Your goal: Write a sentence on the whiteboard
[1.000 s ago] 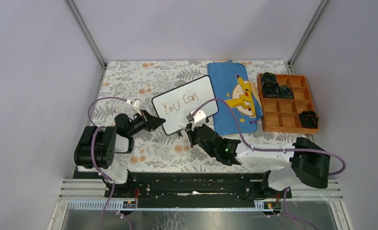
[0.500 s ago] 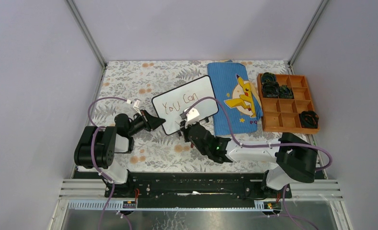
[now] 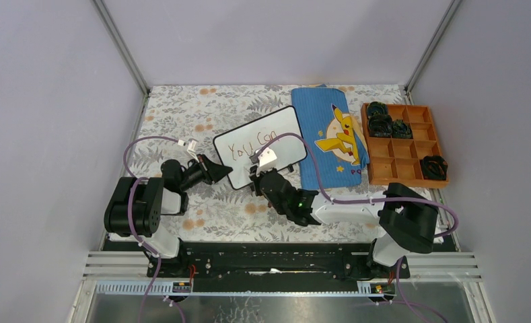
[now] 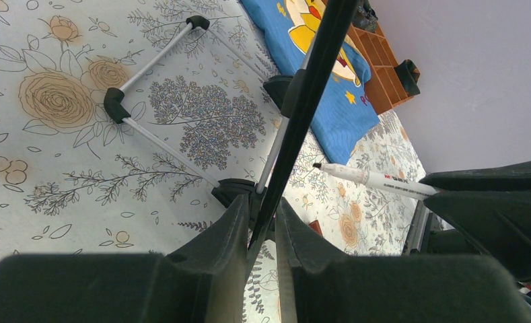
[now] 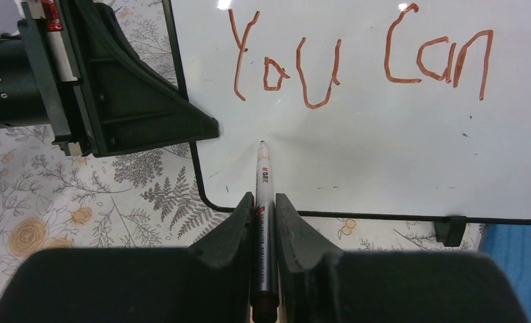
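Note:
The whiteboard stands tilted on thin metal legs on the floral table. The sentence on it reads "You Can" in red-brown, in one line. My left gripper is shut on the board's lower left edge; in the left wrist view that edge runs between my fingers. My right gripper is shut on a white marker. Its tip sits at the board's face just below "You". In the top view the right gripper is at the board's near edge.
A blue cloth with a yellow cartoon figure lies right of the board. Beyond it stands an orange compartment tray holding dark items. Purple cables arc over both arms. Grey walls enclose the table on three sides.
My right arm has swung left along the board's near edge, carrying the marker tip to below "You". The left gripper and the board have stayed put.

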Motion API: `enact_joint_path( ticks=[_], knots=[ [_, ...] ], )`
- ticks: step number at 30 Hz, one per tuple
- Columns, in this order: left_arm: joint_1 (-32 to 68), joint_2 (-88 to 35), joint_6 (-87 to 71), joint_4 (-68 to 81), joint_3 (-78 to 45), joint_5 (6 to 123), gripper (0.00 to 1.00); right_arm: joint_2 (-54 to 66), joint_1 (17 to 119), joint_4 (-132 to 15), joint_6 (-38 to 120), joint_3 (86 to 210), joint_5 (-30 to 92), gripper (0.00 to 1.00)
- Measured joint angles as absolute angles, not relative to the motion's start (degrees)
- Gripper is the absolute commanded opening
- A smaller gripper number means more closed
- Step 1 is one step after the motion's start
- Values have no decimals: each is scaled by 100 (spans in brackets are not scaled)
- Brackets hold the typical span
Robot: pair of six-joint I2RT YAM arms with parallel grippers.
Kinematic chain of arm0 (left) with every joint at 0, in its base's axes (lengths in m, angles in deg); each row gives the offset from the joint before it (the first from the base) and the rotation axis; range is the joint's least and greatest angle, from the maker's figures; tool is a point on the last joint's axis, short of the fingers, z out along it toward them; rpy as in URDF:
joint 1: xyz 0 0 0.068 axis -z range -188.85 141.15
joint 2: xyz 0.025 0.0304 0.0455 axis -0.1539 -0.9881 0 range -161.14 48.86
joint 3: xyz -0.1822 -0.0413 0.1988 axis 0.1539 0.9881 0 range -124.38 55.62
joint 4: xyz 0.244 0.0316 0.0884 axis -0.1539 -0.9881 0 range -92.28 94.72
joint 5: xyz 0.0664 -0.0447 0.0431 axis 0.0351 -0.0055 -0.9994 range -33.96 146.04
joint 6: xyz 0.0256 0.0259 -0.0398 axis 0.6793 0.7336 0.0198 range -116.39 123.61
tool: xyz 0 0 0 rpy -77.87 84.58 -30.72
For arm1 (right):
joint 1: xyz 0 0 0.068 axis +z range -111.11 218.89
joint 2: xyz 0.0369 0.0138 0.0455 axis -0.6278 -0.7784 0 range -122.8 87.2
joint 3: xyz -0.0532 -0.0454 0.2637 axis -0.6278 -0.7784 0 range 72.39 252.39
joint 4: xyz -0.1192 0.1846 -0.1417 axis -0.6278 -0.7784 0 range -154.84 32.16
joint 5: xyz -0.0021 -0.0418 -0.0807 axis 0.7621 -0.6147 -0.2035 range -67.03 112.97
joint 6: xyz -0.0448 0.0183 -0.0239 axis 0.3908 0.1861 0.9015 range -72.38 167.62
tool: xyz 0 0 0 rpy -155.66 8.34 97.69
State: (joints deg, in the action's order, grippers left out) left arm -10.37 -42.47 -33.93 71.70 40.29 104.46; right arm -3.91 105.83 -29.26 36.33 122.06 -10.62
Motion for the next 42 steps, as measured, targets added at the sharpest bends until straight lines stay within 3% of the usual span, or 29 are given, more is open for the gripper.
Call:
enact_joint_path(
  ticks=[42],
  knots=[
    [-1007,-4249,-3353,7078,3991,10444,26,-586,10386,-3289,3145,12092,-987,0]
  ],
)
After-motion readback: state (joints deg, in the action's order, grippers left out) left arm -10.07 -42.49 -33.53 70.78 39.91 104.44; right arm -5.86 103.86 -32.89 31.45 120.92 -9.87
